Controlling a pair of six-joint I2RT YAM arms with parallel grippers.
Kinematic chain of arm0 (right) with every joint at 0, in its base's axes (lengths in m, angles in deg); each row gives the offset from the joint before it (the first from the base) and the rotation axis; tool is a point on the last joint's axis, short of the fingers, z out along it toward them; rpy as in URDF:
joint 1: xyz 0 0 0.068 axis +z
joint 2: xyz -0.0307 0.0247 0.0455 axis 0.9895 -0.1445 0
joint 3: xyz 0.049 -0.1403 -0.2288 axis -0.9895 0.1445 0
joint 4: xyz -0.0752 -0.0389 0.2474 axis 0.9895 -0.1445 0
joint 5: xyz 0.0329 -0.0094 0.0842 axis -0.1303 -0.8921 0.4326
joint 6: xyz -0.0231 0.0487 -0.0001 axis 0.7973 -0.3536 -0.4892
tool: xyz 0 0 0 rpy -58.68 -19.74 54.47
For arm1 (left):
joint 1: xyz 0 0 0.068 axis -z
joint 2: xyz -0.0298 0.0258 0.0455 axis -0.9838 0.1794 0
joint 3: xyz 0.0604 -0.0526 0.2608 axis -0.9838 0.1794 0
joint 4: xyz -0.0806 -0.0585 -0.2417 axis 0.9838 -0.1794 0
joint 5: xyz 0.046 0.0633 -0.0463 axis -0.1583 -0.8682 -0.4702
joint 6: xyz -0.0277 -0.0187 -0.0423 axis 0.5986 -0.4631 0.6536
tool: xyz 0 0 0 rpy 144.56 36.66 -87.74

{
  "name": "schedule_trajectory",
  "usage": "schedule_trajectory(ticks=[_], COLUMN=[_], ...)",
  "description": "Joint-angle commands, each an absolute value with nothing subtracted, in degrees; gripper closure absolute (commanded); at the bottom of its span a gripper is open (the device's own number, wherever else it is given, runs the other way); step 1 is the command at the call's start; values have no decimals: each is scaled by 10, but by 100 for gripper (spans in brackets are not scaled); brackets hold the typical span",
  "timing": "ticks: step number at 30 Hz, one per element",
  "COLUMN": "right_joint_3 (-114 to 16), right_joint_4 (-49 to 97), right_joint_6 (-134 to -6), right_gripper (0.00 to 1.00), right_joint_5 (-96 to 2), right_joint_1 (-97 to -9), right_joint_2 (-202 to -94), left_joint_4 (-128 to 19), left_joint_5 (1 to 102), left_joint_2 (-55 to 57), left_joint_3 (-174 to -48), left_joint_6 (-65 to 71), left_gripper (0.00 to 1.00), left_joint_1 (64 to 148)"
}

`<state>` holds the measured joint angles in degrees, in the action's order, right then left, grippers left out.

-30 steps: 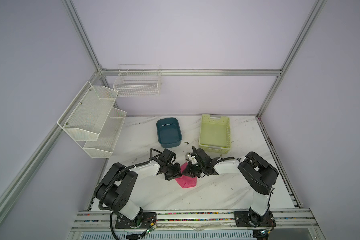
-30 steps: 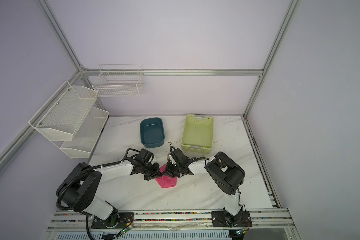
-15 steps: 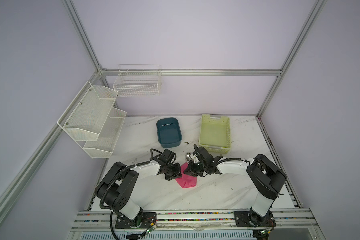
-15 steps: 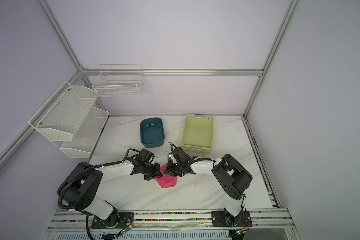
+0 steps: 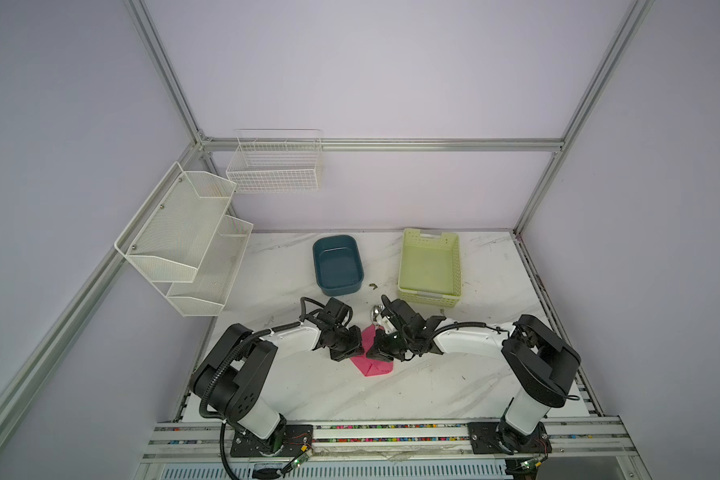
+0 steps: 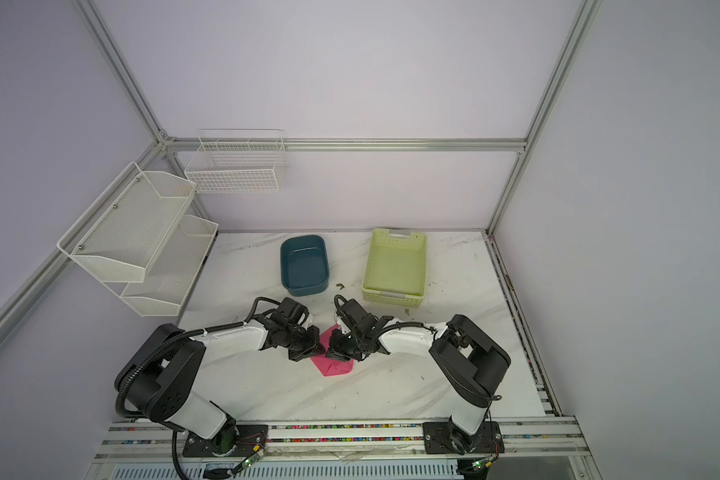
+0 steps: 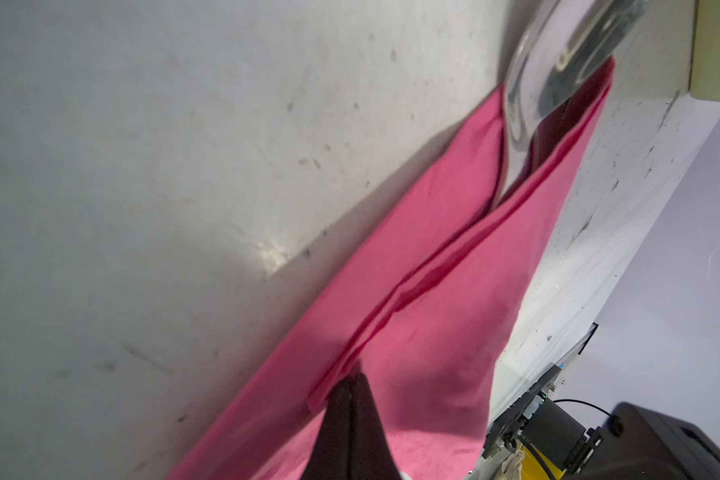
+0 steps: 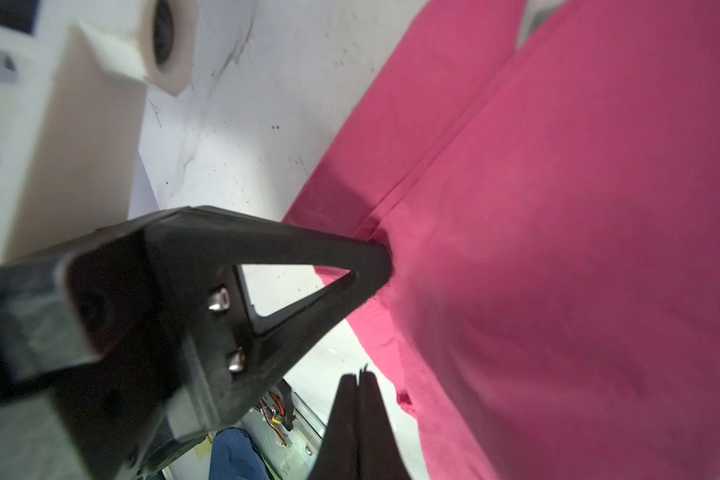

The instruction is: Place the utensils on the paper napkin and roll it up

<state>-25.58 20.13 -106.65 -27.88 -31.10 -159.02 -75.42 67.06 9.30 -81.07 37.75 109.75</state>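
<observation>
Now: Napkin Folded Over, Roll Unfinished

The paper napkin [image 5: 374, 366] lies folded between the arms. The left gripper [image 7: 350, 386], jaws together, touches its flap edge. The right gripper [image 8: 360, 380], also closed, sits just beside the sheet, holding nothing visible. A spoon [image 7: 558, 62] bowl protrudes at the far end. Judged remaining: complete and tighten the roll.

Soft even light; top views sharp; wrist close-ups blurred, shadowed.
</observation>
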Motion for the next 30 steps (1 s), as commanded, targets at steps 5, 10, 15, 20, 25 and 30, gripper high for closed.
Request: schedule_trajectory(ticks=[5, 10, 15, 20, 25, 30], right_joint_3=[-243, -230, -217, -212, -208, -204], right_joint_4=[159, 141, 144, 148, 150, 153], right_joint_6=[-1037, -1022, -1021, -1025, -1027, -1030], right_gripper=[96, 96, 96, 97, 97, 97], right_joint_5=[-305, -321, -323, -324, -324, -322], right_joint_1=[-310, -310, -310, -310, -310, -310], right_joint_2=[-1619, -1619, -1618, -1615, -1611, -1603], left_joint_4=[-772, -773, -780, -794, -805, -804], left_joint_5=[649, 650, 659, 665, 676, 673], left_joint_2=[88, 83, 71, 41, 39, 76], left_joint_3=[-811, -813, -830, -869, -914, -950], left_joint_6=[372, 373, 375, 378, 378, 379], left_gripper=[99, 99, 98, 96, 96, 96], left_joint_1=[1099, 1099, 1099, 1100, 1105, 1125])
